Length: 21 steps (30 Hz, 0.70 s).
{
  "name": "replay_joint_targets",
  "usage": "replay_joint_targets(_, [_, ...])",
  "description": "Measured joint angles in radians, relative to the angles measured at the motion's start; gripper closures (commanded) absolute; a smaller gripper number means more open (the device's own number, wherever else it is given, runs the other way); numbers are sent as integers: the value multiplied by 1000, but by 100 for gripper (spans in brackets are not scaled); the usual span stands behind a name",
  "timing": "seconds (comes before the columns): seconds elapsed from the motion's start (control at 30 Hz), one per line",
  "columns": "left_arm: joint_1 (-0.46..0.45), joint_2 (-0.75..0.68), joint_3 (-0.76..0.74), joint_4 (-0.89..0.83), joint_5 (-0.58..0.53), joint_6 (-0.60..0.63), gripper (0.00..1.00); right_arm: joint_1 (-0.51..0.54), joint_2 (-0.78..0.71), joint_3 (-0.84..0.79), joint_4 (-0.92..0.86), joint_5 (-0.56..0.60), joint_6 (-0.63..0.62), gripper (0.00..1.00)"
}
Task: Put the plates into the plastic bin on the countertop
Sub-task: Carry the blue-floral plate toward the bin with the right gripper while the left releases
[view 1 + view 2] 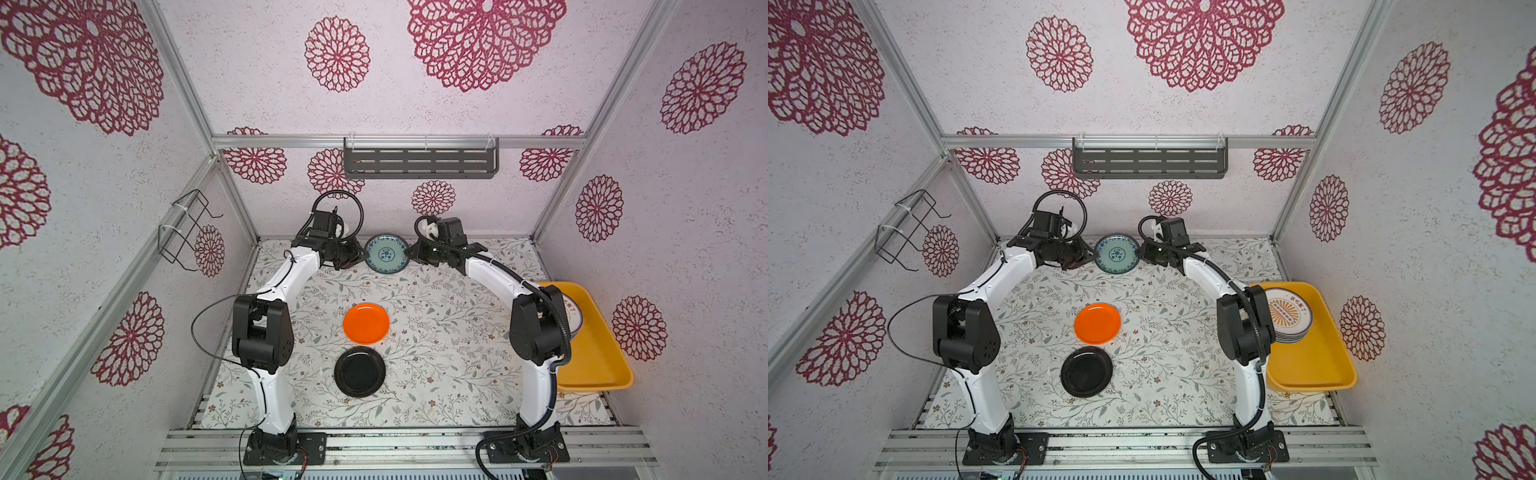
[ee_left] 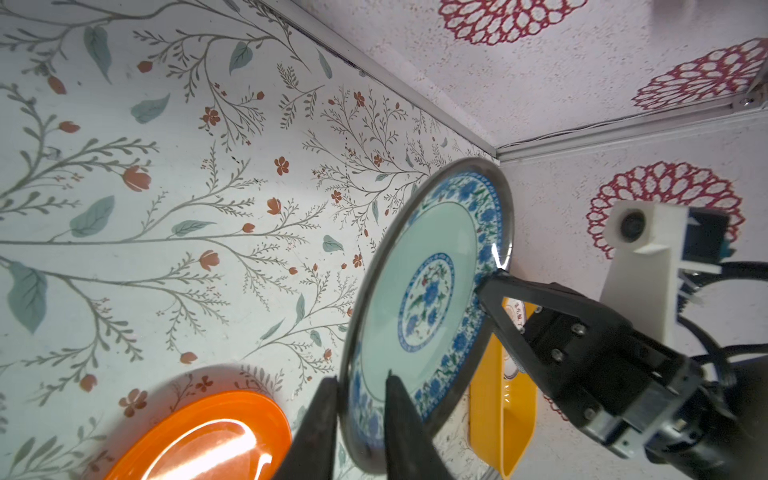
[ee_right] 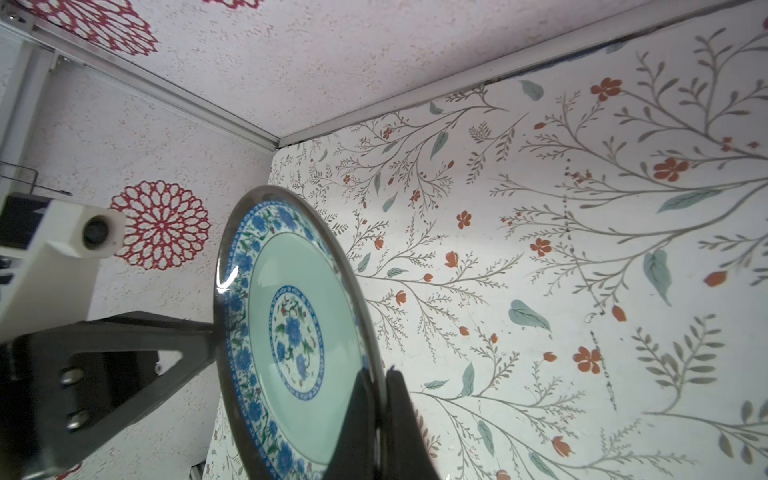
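**Figure.** Blue plate in the air above the back of the tabletop, face up, between the two grippers.

- **Grippers:** The right gripper had its jaws clamped on the plate's rim. The left gripper stood astride the opposite rim with its jaws apart, and the gap between them was visibly wider than the rim. Whether either left finger touched the plate could not be told.
- **Other plates:** An orange plate and a black plate lay flat at mid-tabletop, just beside each other. Both were well apart from the bin at the right edge.
- **Bin:** It held a stack of printed plates at its far end.

**Handling (judged):** The blue plate looked rigid, light and glossy, so it was probably slippery under hard fingers. Its material could not be told, and a drop might chip it. The rim was the only place to take hold. A one-sided pinch there would let the plate swing about the jaws, so the bite should reach well over the rim. The plate should be carried level and set down low onto the stack.
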Motion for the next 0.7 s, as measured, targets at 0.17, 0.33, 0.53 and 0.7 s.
replay_joint_targets(0.17, [-1,-32,-27,27,-41,-12,41,-12,0,0,-47,13,-1,100])
replay_joint_targets(0.33, [-10,-126,-123,50,-111,-61,21,-50,-47,-77,-62,9,-12,100])
replay_joint_targets(0.53, [-98,-194,-136,82,-220,-85,9,-175,-269,-329,-66,5,-18,100])
replay_joint_targets(0.7, [-226,-207,-137,105,-328,-91,1,-317,-503,-512,-63,28,-21,100])
